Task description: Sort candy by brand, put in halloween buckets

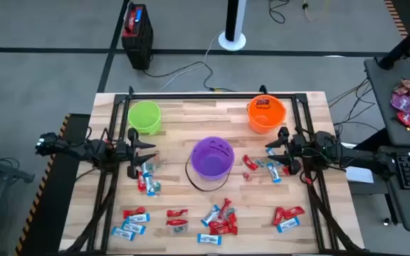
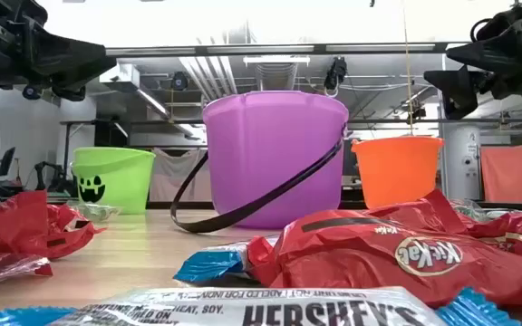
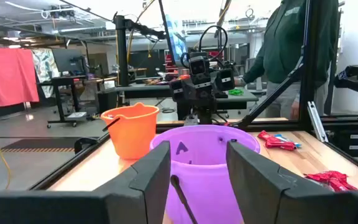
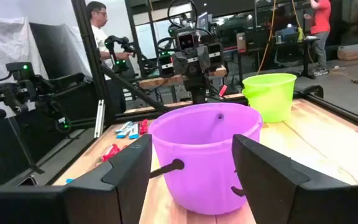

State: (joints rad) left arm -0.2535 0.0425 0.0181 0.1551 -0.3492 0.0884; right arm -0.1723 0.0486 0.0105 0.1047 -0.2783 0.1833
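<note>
Purple bucket [image 1: 212, 158] at frame centre; green bucket [image 1: 144, 116] upper left, orange bucket [image 1: 265, 113] upper right. Candy [image 1: 219, 219] strewn across lower tabletop. Left gripper [image 1: 139, 150] and right gripper [image 1: 276, 148] flank purple bucket, fingers spread, holding nothing.

We note a tabletop [image 1: 191, 114] of pale, striped wood grain, framed in black. The three halloween buckets are lime green [image 1: 144, 116] with a black jack-o'-lantern face, purple [image 1: 212, 157] with a thin black handle, and orange [image 1: 265, 113]. The candy [image 1: 219, 217] shows red wrappers with a white oval logo, and light blue and white wrappers; one near the low camera is silver with dark lettering. Both arms and each claw, left [image 1: 148, 153] and right [image 1: 272, 146], are dark. A black and red box [image 1: 137, 27] stands on grey floor.
</note>
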